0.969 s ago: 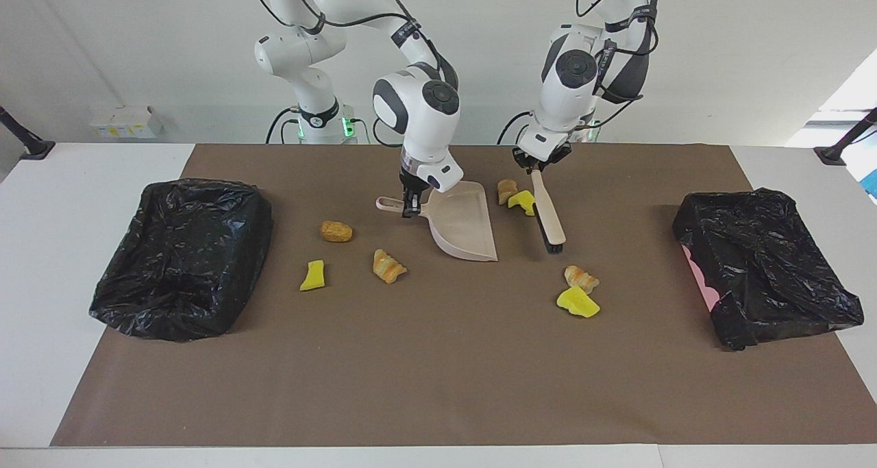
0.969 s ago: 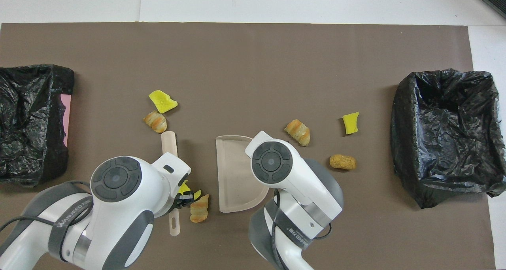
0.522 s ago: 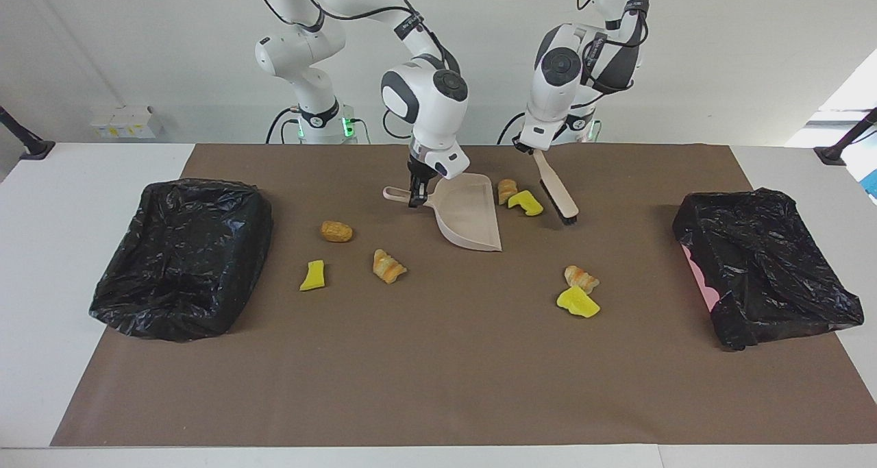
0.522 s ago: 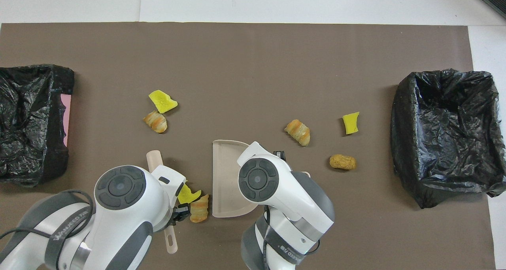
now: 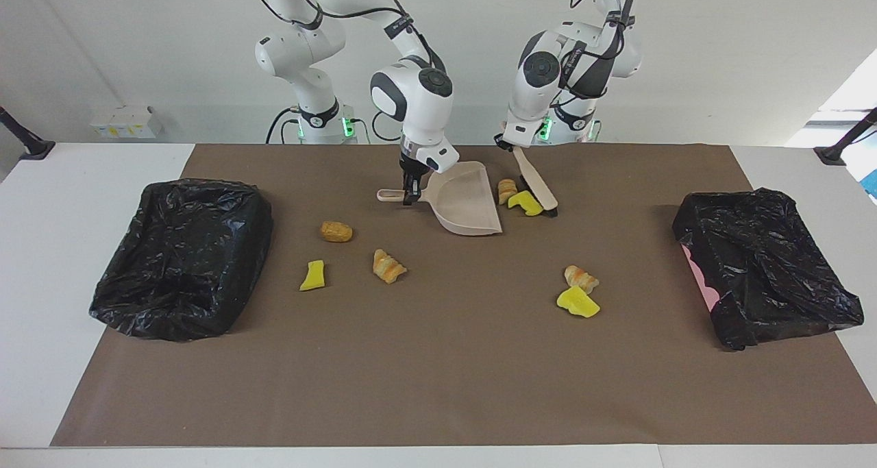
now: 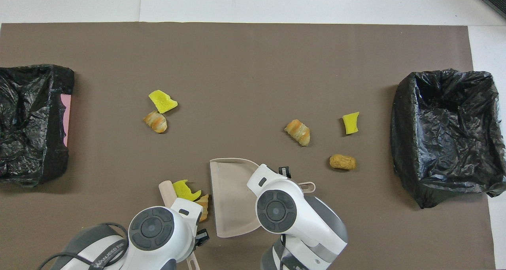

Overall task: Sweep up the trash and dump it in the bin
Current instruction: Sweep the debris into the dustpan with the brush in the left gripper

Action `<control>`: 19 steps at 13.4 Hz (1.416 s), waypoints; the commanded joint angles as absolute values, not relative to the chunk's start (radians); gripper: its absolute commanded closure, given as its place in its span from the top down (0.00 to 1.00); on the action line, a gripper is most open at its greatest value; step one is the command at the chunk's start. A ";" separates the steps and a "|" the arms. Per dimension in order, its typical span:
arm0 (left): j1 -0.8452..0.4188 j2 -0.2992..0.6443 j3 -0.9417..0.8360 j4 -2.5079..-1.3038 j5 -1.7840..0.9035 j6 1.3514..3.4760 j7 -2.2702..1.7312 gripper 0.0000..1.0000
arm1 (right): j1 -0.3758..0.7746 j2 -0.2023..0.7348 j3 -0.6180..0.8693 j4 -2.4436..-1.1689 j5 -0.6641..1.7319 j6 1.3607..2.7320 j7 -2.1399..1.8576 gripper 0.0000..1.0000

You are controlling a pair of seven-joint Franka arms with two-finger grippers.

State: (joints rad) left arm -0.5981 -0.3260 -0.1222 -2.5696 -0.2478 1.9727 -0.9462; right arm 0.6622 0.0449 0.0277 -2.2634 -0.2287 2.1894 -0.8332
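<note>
My right gripper point(image 5: 411, 195) is shut on the handle of the beige dustpan point(image 5: 467, 205), whose open mouth faces the left arm's end of the table; the dustpan also shows in the overhead view point(image 6: 231, 195). My left gripper point(image 5: 510, 147) is shut on the handle of the beige brush point(image 5: 538, 186), which slants down to the mat. A tan bread piece point(image 5: 505, 188) and a yellow chunk point(image 5: 524, 203) lie between brush and dustpan mouth, with the brush against the yellow chunk point(image 6: 184, 187). Several more trash pieces lie on the brown mat.
A brown nugget point(image 5: 336, 231), yellow chunk point(image 5: 314, 275) and croissant point(image 5: 388, 266) lie toward the right arm's end. A croissant point(image 5: 581, 277) and yellow chunk point(image 5: 577, 302) lie toward the left arm's end. Black-lined bins point(image 5: 181, 255) point(image 5: 764, 269) stand at each end of the mat.
Both arms drew back toward the robots. The dustpan slid nearer to them, and the brush swung in beside the yellow chunk and bread piece. The other trash has not moved.
</note>
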 commanded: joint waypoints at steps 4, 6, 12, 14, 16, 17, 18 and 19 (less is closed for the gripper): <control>-0.623 -0.344 -0.109 -2.599 -0.278 2.028 -0.939 0.00 | 0.664 0.032 0.028 -2.263 -0.253 2.128 -0.842 0.00; -0.623 -0.344 -0.107 -2.599 -0.278 2.028 -0.939 0.00 | 0.666 0.035 0.029 -2.225 -0.306 2.042 -0.827 0.00; -0.623 -0.342 -0.109 -2.596 -0.278 2.043 -0.914 0.00 | 0.696 0.041 0.031 -2.201 -0.342 1.983 -0.704 0.00; -0.643 -0.330 -0.109 -2.594 -0.305 2.092 -0.875 0.00 | 0.725 0.057 0.031 -2.194 -0.339 1.982 -0.677 0.00; -0.653 -0.318 -0.109 -2.588 -0.368 2.141 -0.784 0.00 | 0.727 0.066 0.031 -2.177 -0.328 1.980 -0.673 0.00; -0.675 -0.310 -0.109 -2.583 -0.377 2.144 -0.760 0.00 | 0.727 0.067 0.031 -2.174 -0.324 1.983 -0.673 0.00; -0.702 -0.281 -0.109 -2.579 -0.379 2.161 -0.750 0.00 | 0.727 0.069 0.031 -2.174 -0.324 1.986 -0.673 0.00; -0.725 -0.256 -0.109 -2.566 -0.379 2.192 -0.741 0.00 | 0.727 0.071 0.031 -2.172 -0.322 1.990 -0.672 0.00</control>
State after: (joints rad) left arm -0.6649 -0.3015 -0.1223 -2.5730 -0.3516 2.1343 -0.7787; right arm 0.7269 0.0531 0.0283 -2.1969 -0.3157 2.0006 -0.6932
